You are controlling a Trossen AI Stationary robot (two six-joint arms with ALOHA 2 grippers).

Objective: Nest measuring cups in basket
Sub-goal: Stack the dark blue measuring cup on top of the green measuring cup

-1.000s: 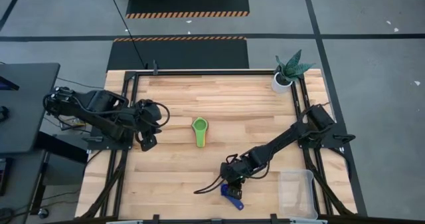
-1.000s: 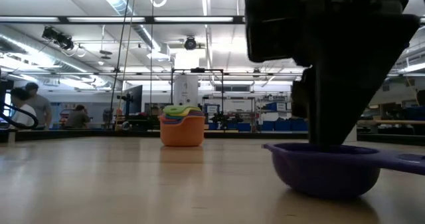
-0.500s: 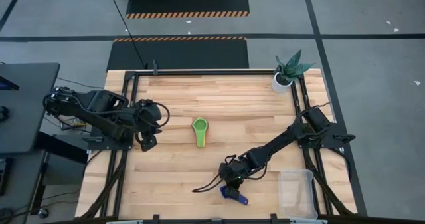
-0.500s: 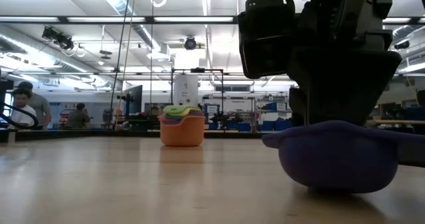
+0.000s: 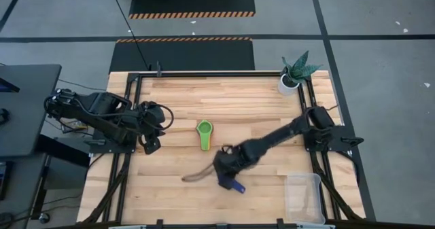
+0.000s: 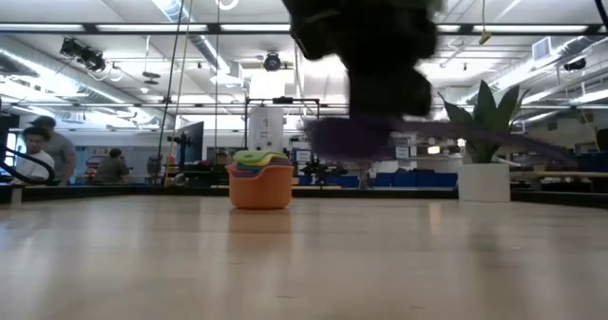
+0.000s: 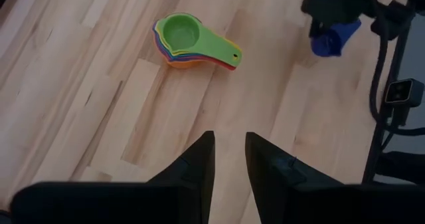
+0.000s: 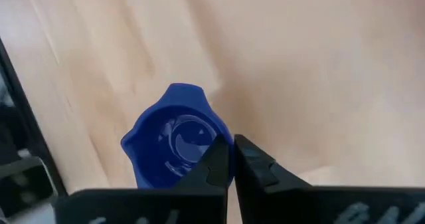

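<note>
The left arm lies folded at the bench's (image 5: pixel 177 181) left edge, its hand (image 5: pixel 151 145) high over the wood with the fingers (image 7: pixel 199 161) set a narrow gap apart and nothing between them.

Near the middle of the bench sits one stack of nested cups (image 5: pixel 204 130), green on top, with orange at the bottom as the low view shows; the handles lie together, pointing toward the front edge. How many cups the stack holds cannot be counted.

The right arm reaches in a long diagonal from its base on the right side toward the middle. Its hand (image 5: pixel 224 169) is pinched tight on the rim of one dark blue cup (image 5: pixel 231 183), which hangs in the air clear of the wood, its bowl facing the wrist camera. This cup is just right of and nearer the front than the stack.

One clear basket (image 5: pixel 304 196) stands at the front right corner, well apart from both hands. One plant in a white pot (image 5: pixel 290 83) stands at the back right corner.
</note>
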